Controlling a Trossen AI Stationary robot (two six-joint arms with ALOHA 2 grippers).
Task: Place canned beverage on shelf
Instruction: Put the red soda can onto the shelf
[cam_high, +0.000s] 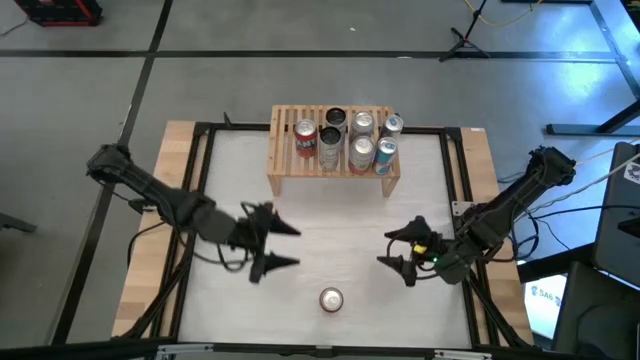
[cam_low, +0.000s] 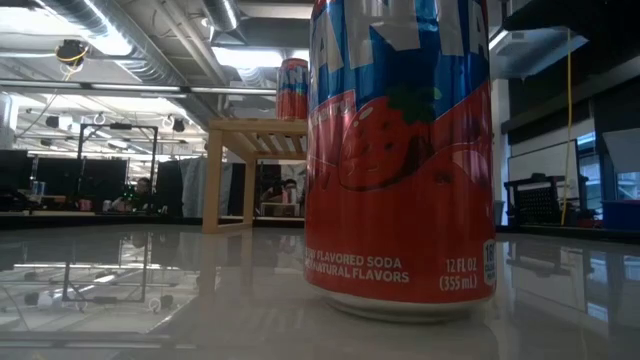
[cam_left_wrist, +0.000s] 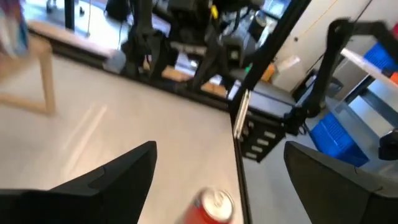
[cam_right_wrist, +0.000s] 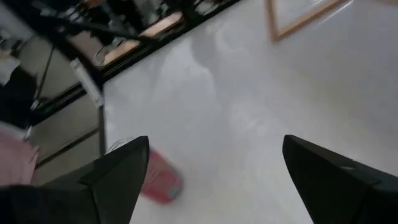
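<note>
High view: a red soda can (cam_high: 331, 299) stands upright alone on the white table (cam_high: 330, 225), near its front edge and about midway between the two arms. The shelf (cam_high: 333, 152) sits at the table's far edge, well apart from that can, carrying seven cans (cam_high: 347, 139) on its slatted top. The left gripper (cam_high: 285, 245) hovers to the can's left, fingers spread, holding nothing. The right gripper (cam_high: 392, 248) hovers to its right, likewise spread and empty. Neither touches the can.

Low view: the red soda can (cam_low: 398, 150) fills the foreground, upright on the glossy table (cam_low: 150, 290), strawberry artwork showing. Behind it the shelf (cam_low: 255, 165) stands on its legs, one red can (cam_low: 292, 88) visible on top.

Left wrist view: both dark fingers (cam_left_wrist: 106, 180) stand wide apart; the red can's top (cam_left_wrist: 209, 207) shows between them, farther off. A shelf leg (cam_left_wrist: 43, 78) shows at the edge.

Right wrist view: fingers (cam_right_wrist: 112, 180) spread; the red can (cam_right_wrist: 158, 177) appears blurred beside one finger, on the table.
</note>
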